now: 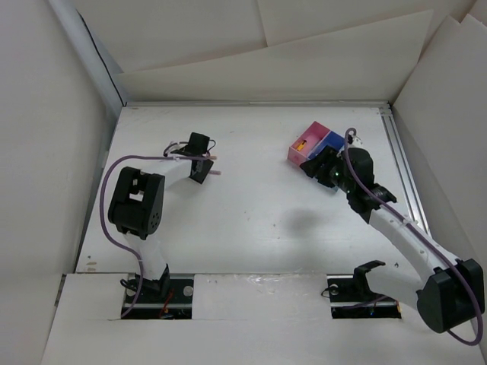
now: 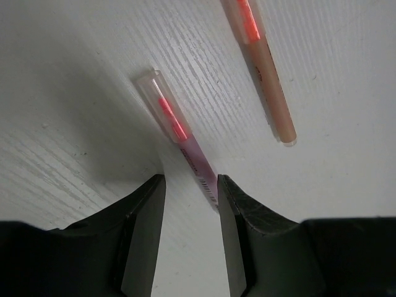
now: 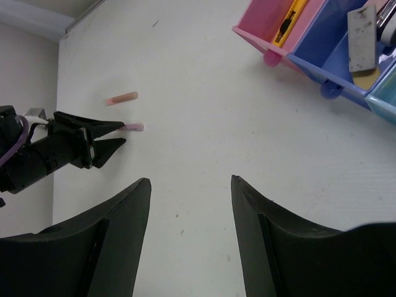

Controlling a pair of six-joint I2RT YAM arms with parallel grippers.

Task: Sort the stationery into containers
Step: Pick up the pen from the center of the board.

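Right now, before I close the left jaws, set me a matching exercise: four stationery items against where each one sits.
Things:
1. pink pen
2. orange pen
3. yellow-black piece
4. grey-white eraser

Places:
A. inside the blue box
B. flat on the table, clear of both jaws
C. inside the pink box
D. on the table, one end between the open left jaws

Pairs: 1-D, 2-B, 3-C, 4-A
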